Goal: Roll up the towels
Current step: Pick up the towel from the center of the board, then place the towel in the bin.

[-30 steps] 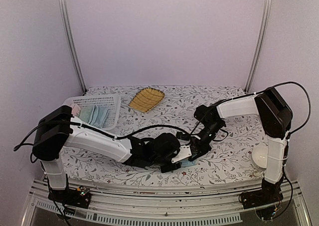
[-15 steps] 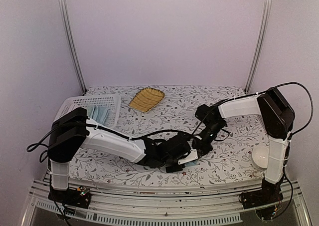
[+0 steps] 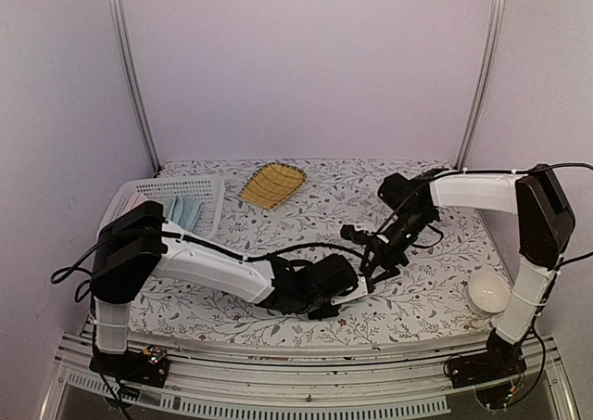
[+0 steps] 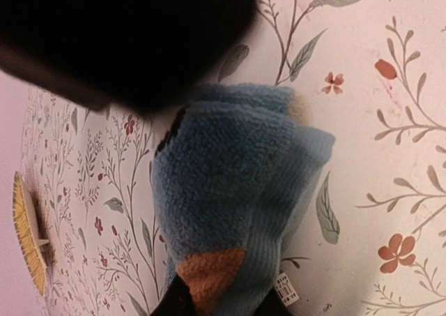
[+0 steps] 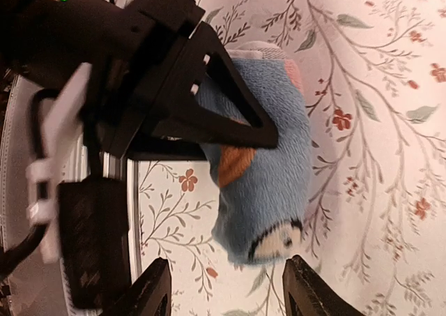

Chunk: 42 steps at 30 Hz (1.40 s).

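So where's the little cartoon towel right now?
The cartoon towel lies rolled up near the front middle of the table, pinched by the left gripper, with the open right gripper just beyond it.

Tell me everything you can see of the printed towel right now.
The printed towel is soft, fleecy light-blue cloth, rolled into a short thick bundle lying on the floral tablecloth. It shows an orange patch, a pinkish patch at one end and a dark-and-white cartoon face at the other; a small white label sticks out near the orange. The left claw pinches it across the roll. The right claw stands open just off its end, not touching.
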### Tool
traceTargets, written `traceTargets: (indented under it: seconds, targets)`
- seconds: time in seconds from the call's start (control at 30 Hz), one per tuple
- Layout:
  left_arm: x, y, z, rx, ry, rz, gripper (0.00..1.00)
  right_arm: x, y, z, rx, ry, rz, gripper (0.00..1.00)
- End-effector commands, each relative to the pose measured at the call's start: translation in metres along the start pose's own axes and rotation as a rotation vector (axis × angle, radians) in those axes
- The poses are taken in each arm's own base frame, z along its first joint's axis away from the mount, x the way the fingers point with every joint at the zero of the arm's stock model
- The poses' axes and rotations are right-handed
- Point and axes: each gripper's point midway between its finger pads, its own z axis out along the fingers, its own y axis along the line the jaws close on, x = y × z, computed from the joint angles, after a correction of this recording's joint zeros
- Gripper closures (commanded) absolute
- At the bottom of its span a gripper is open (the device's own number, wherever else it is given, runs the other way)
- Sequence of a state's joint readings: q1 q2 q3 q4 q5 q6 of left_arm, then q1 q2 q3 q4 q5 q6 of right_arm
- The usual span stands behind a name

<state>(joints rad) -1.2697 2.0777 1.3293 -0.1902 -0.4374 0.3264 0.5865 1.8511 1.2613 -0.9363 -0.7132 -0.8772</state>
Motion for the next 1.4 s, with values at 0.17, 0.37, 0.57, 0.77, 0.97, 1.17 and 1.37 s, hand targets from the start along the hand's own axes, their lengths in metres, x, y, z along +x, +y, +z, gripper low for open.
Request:
traceTargets:
  seconds: [0.17, 0.37, 0.57, 0.77, 0.97, 1.17, 1.37]
  targets:
    - [0.019, 0.073, -0.031, -0.159, 0.112, -0.148, 1.0, -0.025, 0.0, -0.114, 0.153, -0.258, 0.02, 0.4]
    - [0.035, 0.149, -0.059, -0.32, 0.179, -0.319, 1.0, -0.014, -0.021, -0.101, 0.214, -0.326, 0.107, 0.41]
    - [0.096, 0.225, -0.081, -0.563, 0.377, -0.52, 1.0, -0.014, -0.028, -0.112, 0.308, -0.372, 0.132, 0.4]
    - [0.133, 0.28, -0.098, -0.682, 0.406, -0.74, 1.0, -0.004, -0.033, -0.102, 0.293, -0.343, 0.164, 0.4]
    - [0.171, 0.315, -0.109, -0.742, 0.434, -0.863, 1.0, -0.004, -0.029, -0.1, 0.264, -0.348, 0.161, 0.4]
    - [0.207, 0.33, -0.122, -0.781, 0.477, -0.93, 1.0, -0.005, -0.027, -0.1, 0.262, -0.35, 0.153, 0.4]
    - [0.253, 0.335, -0.147, -0.82, 0.525, -1.025, 1.0, -0.003, -0.027, -0.098, 0.26, -0.345, 0.157, 0.4]
